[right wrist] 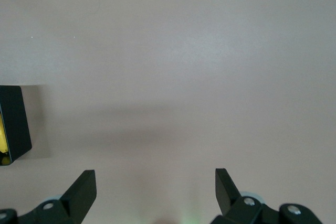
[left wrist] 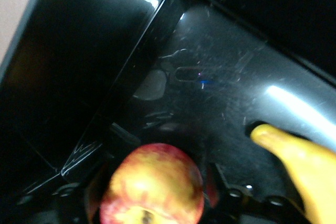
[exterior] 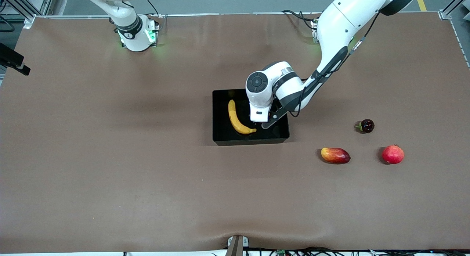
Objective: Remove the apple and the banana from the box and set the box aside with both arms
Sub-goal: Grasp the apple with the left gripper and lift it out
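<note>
A brown-covered table fills the room, with perhaps grey floor past it.

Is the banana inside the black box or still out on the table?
Inside. The banana lies on the floor of the black box, with the left gripper closing on the apple in the box beside it.

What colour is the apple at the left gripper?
The apple is red with yellow streaks, clearest in the left wrist view.

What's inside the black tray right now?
The tray holds the banana. The left tool is inside too, closing on the apple. The floor beneath the arm is hidden.
</note>
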{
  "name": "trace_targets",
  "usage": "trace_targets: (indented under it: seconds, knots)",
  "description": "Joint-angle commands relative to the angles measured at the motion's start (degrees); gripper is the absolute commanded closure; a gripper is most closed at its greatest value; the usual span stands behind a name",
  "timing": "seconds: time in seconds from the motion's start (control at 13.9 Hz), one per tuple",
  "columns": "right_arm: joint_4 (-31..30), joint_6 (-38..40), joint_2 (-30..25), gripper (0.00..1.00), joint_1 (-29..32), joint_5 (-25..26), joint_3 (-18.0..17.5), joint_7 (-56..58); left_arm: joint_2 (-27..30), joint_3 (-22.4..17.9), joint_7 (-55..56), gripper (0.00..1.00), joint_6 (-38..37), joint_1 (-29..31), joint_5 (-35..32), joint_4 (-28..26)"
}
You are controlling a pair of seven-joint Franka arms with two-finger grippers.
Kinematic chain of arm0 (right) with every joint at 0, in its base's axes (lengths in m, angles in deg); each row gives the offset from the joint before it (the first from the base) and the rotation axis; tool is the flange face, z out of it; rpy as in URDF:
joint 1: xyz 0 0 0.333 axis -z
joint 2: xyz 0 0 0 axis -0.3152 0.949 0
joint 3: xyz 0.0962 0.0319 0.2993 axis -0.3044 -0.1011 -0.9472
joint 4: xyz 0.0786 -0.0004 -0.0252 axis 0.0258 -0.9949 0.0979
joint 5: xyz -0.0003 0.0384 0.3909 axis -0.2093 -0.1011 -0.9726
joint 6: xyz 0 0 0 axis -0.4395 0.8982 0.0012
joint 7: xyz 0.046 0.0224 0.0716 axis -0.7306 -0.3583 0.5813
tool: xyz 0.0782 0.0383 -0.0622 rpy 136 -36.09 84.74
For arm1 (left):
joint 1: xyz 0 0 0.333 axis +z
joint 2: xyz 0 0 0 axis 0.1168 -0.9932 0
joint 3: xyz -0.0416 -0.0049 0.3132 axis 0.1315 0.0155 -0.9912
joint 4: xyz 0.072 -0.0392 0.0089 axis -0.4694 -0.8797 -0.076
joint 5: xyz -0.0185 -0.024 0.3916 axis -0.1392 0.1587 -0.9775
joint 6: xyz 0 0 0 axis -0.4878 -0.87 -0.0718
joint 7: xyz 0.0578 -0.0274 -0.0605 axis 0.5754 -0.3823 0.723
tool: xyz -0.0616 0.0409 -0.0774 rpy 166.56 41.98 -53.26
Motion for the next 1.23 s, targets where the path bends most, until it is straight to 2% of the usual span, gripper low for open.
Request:
trace_targets:
  seconds: [0.0,0.14,0.29,0.43,0.65,0.79,1.01,1.15]
  knots:
    - [0.0,0.3,-0.4,0.0,1.2,0.3,-0.8,0.4,5.2,0.4,0.9,1.0,-1.9,0.6,-0.7,0.8]
    - [0.0,0.4,-0.4,0.0,1.2,0.3,-0.8,0.4,8.1,0.5,-0.6,1.0,-9.1,0.7,0.9,6.0]
    - [0.0,0.3,-0.4,0.0,1.2,0.3,-0.8,0.4,8.9,0.4,-7.7,1.0,-18.1,0.9,5.9,14.6]
    - [0.0,0.4,-0.3,0.0,1.2,0.3,-0.8,0.4,10.1,0.4,-14.0,1.0,-24.2,4.5,6.7,19.7]
    - [0.1,0.3,-0.3,0.0,1.2,0.3,-0.8,0.4,13.0,0.5,-28.0,1.0,-24.5,14.1,7.1,19.6]
    - [0.1,0.3,-0.3,0.0,1.2,0.3,-0.8,0.4,12.5,0.5,-37.3,1.0,-23.8,21.3,7.6,19.6]
    - [0.0,0.4,-0.3,0.0,1.2,0.3,-0.8,0.4,8.6,0.3,-44.4,1.0,-16.3,29.8,7.2,18.7]
    - [0.1,0.3,-0.3,0.0,1.2,0.3,-0.8,0.4,4.1,0.0,-50.1,1.0,-10.9,34.8,6.9,18.5]
